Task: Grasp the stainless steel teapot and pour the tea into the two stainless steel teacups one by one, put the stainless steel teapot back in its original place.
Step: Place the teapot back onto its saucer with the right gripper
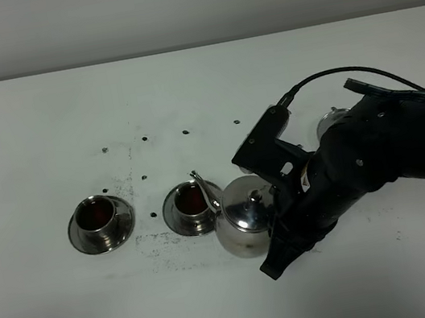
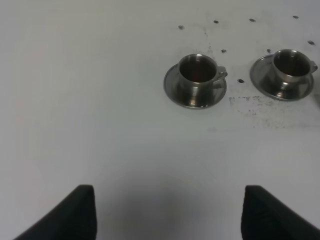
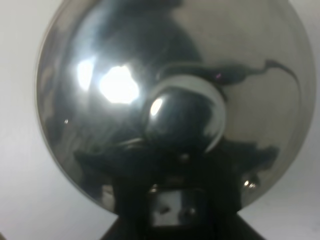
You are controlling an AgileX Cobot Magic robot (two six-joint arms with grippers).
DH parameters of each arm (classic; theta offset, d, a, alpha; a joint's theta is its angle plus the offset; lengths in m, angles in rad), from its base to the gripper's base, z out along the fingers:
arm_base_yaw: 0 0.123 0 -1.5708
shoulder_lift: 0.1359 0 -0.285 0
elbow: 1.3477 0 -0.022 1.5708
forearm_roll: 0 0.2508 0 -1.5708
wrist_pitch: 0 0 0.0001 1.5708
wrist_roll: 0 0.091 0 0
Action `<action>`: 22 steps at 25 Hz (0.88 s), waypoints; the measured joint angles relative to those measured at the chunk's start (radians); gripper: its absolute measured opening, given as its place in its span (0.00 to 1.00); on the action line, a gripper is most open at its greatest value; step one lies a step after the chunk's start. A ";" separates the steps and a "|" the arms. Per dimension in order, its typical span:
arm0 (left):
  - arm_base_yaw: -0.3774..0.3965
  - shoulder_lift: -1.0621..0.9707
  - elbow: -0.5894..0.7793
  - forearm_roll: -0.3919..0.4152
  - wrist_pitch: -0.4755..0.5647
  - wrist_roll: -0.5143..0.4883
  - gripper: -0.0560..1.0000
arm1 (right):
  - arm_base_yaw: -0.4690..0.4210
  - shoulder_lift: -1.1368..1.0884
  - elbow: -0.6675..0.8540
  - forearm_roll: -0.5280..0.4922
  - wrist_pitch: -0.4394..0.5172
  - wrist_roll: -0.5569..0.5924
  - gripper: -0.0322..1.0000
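Observation:
The stainless steel teapot (image 1: 241, 218) is roughly upright, just right of the right teacup (image 1: 192, 205), with its spout tip at that cup's rim. My right gripper (image 1: 281, 214) is shut on the loop handle. The right wrist view is filled by the teapot's domed lid (image 3: 170, 90), with the right gripper (image 3: 172, 202) below it. Both teacups, left (image 1: 97, 217) and right, stand on saucers and hold dark reddish tea (image 1: 193, 201). In the left wrist view the left gripper (image 2: 170, 215) is open and away from the left teacup (image 2: 198, 71) and right teacup (image 2: 291, 65). The steel disc (image 1: 330, 119) peeks out behind the right arm.
White table (image 1: 43, 122) with several small dark holes (image 1: 144, 138) behind the cups and dark speckling (image 1: 158, 246) in front of the right saucer. The bulky right arm (image 1: 390, 145) crosses the right side.

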 joint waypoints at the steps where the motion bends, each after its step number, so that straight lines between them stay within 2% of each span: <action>1: 0.000 0.000 0.000 0.000 0.000 0.000 0.61 | 0.000 0.015 0.000 0.002 -0.006 0.000 0.20; 7: 0.000 0.000 0.000 0.000 0.000 0.000 0.61 | -0.002 0.015 0.001 -0.009 -0.005 0.000 0.20; 10: 0.000 0.000 0.000 0.000 0.000 0.000 0.61 | -0.051 -0.048 -0.008 -0.031 0.036 0.000 0.20; 15: 0.000 0.000 0.000 0.000 0.000 0.000 0.61 | -0.275 -0.075 -0.084 -0.056 0.137 0.039 0.20; 19: 0.000 0.000 0.000 0.000 0.000 0.000 0.61 | -0.446 -0.075 -0.109 -0.099 0.124 0.045 0.20; 22: 0.000 0.000 0.000 0.000 0.000 0.000 0.61 | -0.522 -0.071 -0.110 -0.115 0.101 0.045 0.20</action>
